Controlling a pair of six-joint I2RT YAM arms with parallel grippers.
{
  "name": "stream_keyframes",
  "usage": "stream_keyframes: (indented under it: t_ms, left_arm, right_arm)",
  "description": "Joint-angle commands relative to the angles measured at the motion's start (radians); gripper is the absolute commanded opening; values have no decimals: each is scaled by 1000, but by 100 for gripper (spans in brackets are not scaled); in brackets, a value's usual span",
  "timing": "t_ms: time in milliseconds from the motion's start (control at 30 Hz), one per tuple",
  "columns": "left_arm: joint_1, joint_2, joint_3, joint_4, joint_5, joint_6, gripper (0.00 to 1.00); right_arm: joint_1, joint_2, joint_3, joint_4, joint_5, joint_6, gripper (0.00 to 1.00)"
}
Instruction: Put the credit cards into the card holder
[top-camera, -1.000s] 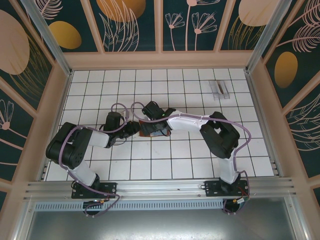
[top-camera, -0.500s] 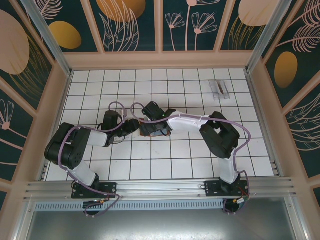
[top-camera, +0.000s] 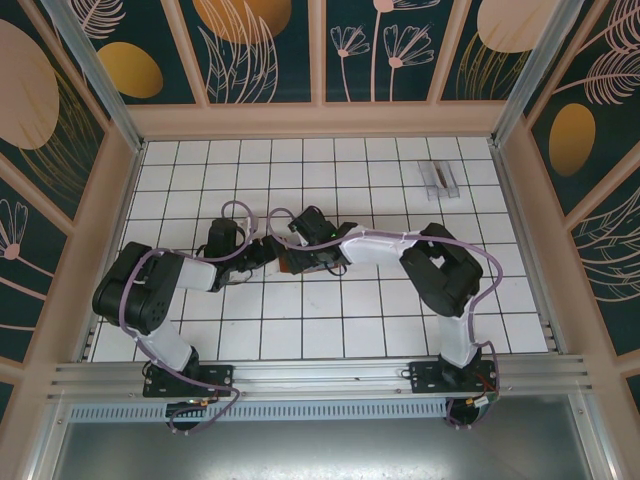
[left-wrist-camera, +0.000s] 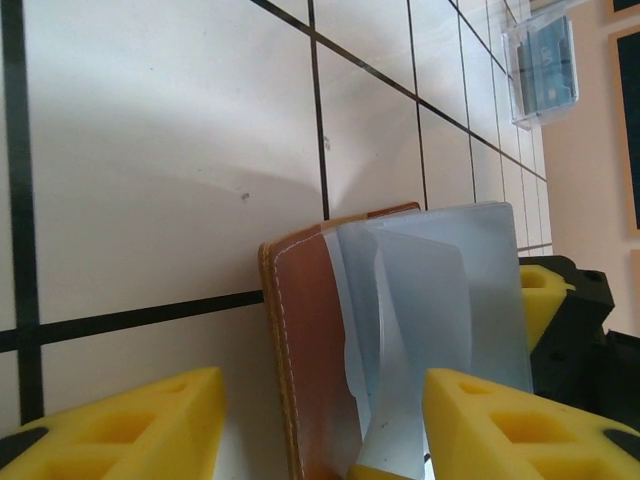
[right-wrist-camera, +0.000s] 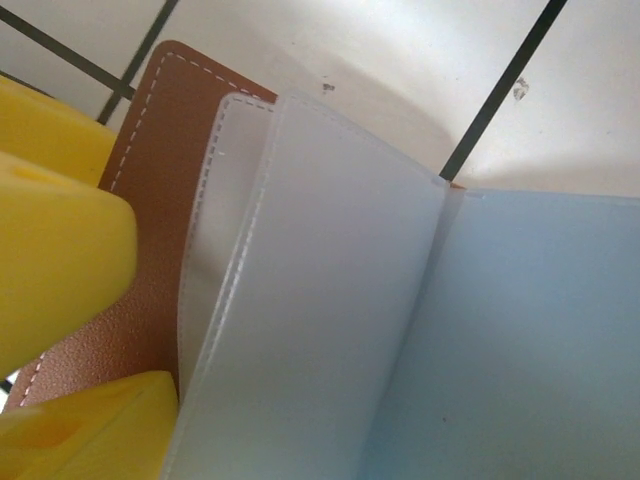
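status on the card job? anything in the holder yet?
Done: the card holder lies open on the tiled table, with no card visible in its clear sleeves.
In hand: the left claw straddles it, jaws apart. The right claw has the brown cover between its fingers.
Left: the credit cards sit in a clear stand far right, so every insertion remains.

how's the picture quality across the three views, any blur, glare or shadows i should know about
Top external: evenly lit and in focus across the tiled table. Left wrist: a soft grey shadow lies on the tiles above the card holder, and its clear sleeves look milky. Right wrist: so close that the sleeves and its own yellow fingers go soft.
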Motion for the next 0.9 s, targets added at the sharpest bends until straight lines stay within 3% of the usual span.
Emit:
stream_keyframes:
  t_ms: [0, 233, 533, 867]
  left_arm:
    - [6, 16, 12, 54, 24, 9, 53]
    - [4, 60, 22, 61, 19, 13, 50]
    - [5, 65, 14, 127, 56, -9, 61]
    - [4, 135, 25, 143, 42, -12, 53]
  right_arm:
    - [-28, -55, -48, 79, -84, 19, 78]
    - [-64, -66, -95, 144, -178, 40, 75]
    - [-65, -66, -122, 190, -226, 40, 75]
    - [-66, -94, -166, 237, -237, 32, 75]
